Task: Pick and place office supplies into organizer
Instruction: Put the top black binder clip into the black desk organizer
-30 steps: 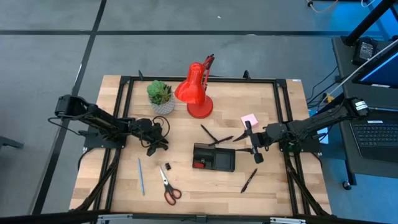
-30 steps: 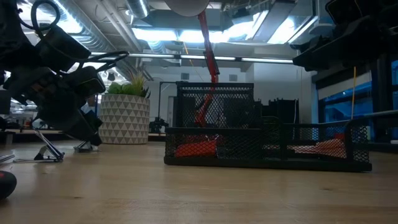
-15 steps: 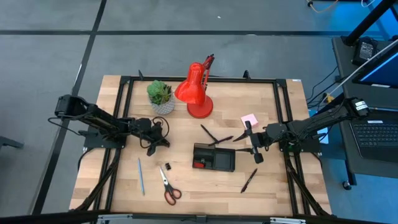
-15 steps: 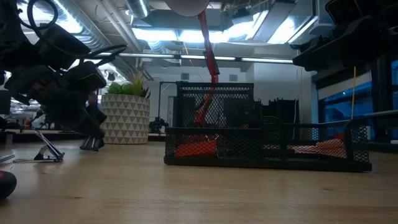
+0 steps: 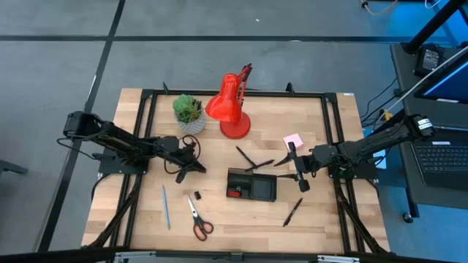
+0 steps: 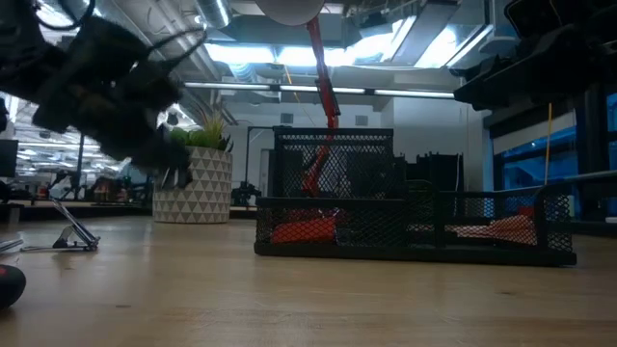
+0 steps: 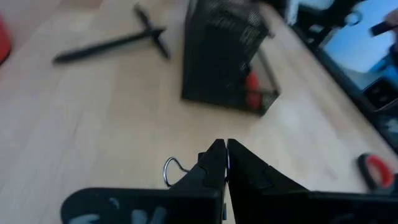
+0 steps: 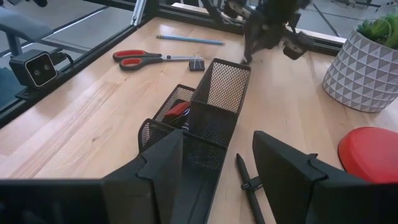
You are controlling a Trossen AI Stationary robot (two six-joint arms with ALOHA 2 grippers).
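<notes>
My left gripper (image 5: 196, 168) hangs above the table left of the organizer (image 5: 252, 184), shut on a small black clip. Only the clip's wire loop (image 7: 170, 172) shows beside the fingertips (image 7: 226, 163). The low view has this gripper (image 6: 178, 176) raised off the table. My right gripper (image 5: 298, 175) stands open at the organizer's right end, nothing between its fingers (image 8: 217, 180). The black mesh organizer (image 8: 199, 118) holds a red item (image 8: 177, 111). Red-handled scissors (image 5: 197, 219), a blue pen (image 5: 166, 206), a second clip (image 5: 196, 196) and black pens (image 5: 252, 157) lie on the table. My left gripper pinches the small clip between its two shut fingertips, which point slanting down toward the table. The fingers hide the place of contact; one wire loop (image 7: 170, 172) sticks out beside them. The clip is lifted clear of the table.
A red desk lamp (image 5: 230, 109) and a potted plant (image 5: 189, 113) stand at the far side. A pink sticky-note pad (image 5: 294, 140) lies far right of the organizer, another black pen (image 5: 292, 212) near right. A black metal frame (image 5: 146, 131) borders the tabletop.
My left gripper has shut at the table surface, then risen and gone toward the table's right edge, nearer the organizer. The small clip has come up off the table with it.
</notes>
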